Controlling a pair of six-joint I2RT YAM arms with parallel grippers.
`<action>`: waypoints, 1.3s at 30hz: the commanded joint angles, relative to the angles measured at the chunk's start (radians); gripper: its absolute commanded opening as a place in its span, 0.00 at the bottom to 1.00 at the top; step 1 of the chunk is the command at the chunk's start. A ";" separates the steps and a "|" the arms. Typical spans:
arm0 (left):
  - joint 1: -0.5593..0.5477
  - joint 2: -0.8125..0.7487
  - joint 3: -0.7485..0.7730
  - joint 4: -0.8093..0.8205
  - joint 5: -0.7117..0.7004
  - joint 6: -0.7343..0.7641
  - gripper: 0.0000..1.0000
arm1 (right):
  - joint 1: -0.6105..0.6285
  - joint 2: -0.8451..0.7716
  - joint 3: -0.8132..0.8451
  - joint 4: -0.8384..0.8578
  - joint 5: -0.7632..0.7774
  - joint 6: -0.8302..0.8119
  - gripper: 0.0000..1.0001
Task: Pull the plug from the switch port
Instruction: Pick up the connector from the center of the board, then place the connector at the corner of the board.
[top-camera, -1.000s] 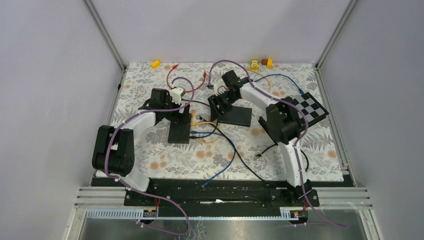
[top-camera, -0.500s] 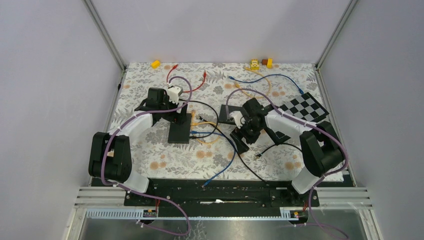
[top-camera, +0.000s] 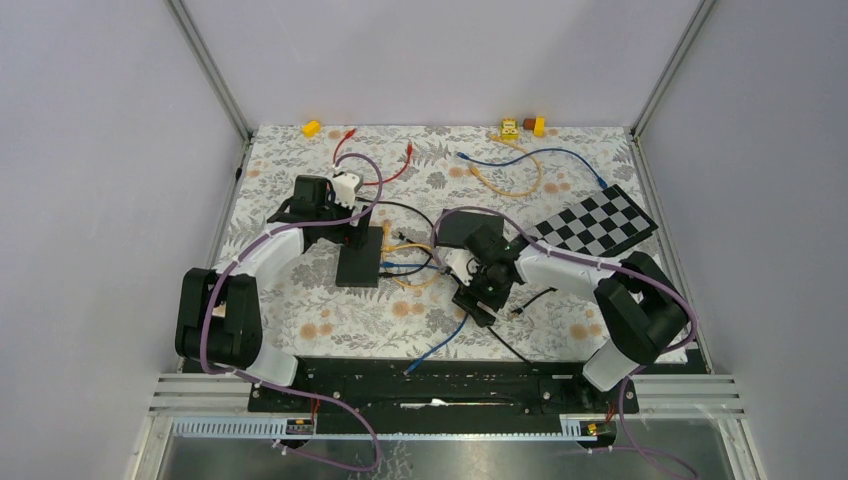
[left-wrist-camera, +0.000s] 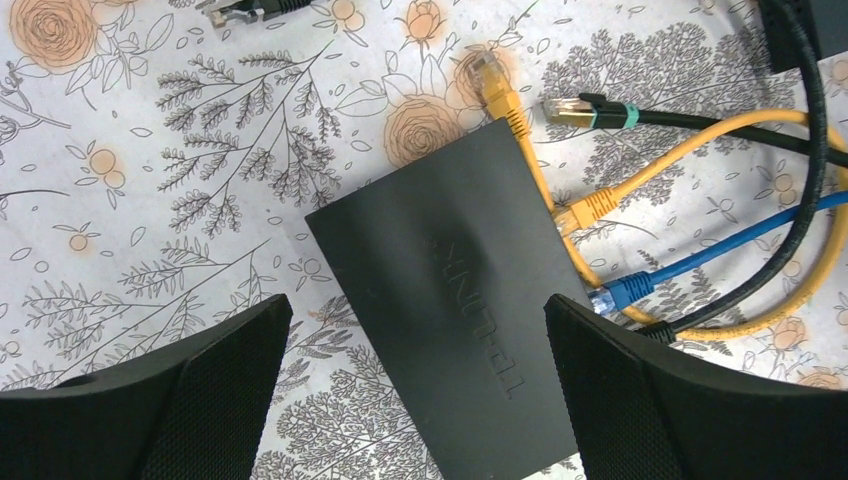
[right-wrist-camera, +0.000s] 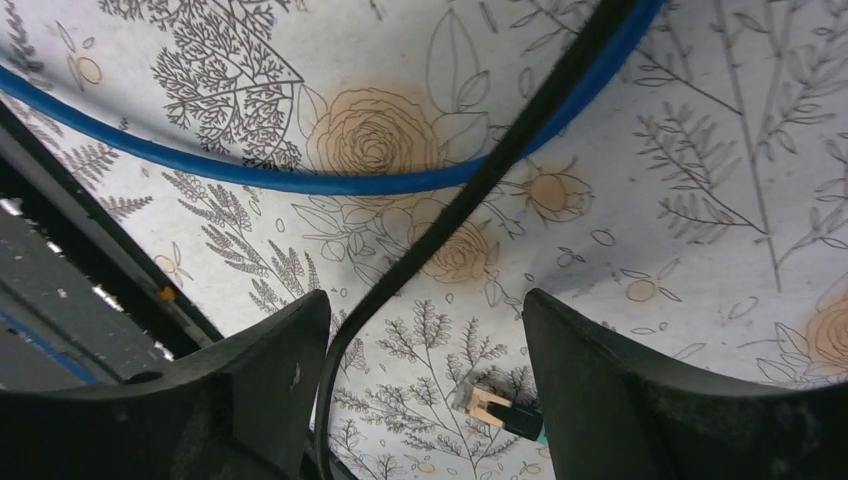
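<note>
Jaws stand wide apart on your left gripper (left-wrist-camera: 415, 320). Its two matte black fingers (left-wrist-camera: 200, 400) hang above the switch (left-wrist-camera: 450, 290) on either side, gripping nothing. On your right gripper (right-wrist-camera: 425, 320) the jaws also gape empty, low over the tabletop (left-wrist-camera: 150, 200) to the right of the switch.

The switch is a flat, matte black rectangular box with raised lettering on its lid. It lies left of centre, directly under your left gripper. On its port side a yellow plug (left-wrist-camera: 590, 208) and a blue plug (left-wrist-camera: 625, 290) sit in neighbouring ports, each with a ribbed boot. A black lead (left-wrist-camera: 800, 150) meets the same side just past the blue one.

A second yellow connector (left-wrist-camera: 490, 75) lies unplugged at the switch's corner. Near it rests a gold-shelled plug (left-wrist-camera: 580, 110) with a green band, also loose.

The tabletop is covered with a white cloth printed with grey ferns and orange roses. Beneath your right gripper a smooth blue cable (right-wrist-camera: 250, 170) and a thick black cable (right-wrist-camera: 470, 190) cross. A small teal-booted plug (right-wrist-camera: 490, 405) lies on the cloth between the fingers.
</note>
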 joint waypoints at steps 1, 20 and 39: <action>0.005 -0.015 0.010 -0.010 -0.055 0.029 0.99 | 0.075 -0.008 -0.028 0.042 0.154 -0.004 0.76; 0.007 -0.049 0.028 0.008 -0.131 0.048 0.99 | 0.126 -0.360 0.114 -0.203 0.337 -0.136 0.00; 0.083 -0.047 0.090 0.005 -0.058 -0.010 0.99 | 0.126 -0.302 0.907 -0.223 0.438 -0.246 0.00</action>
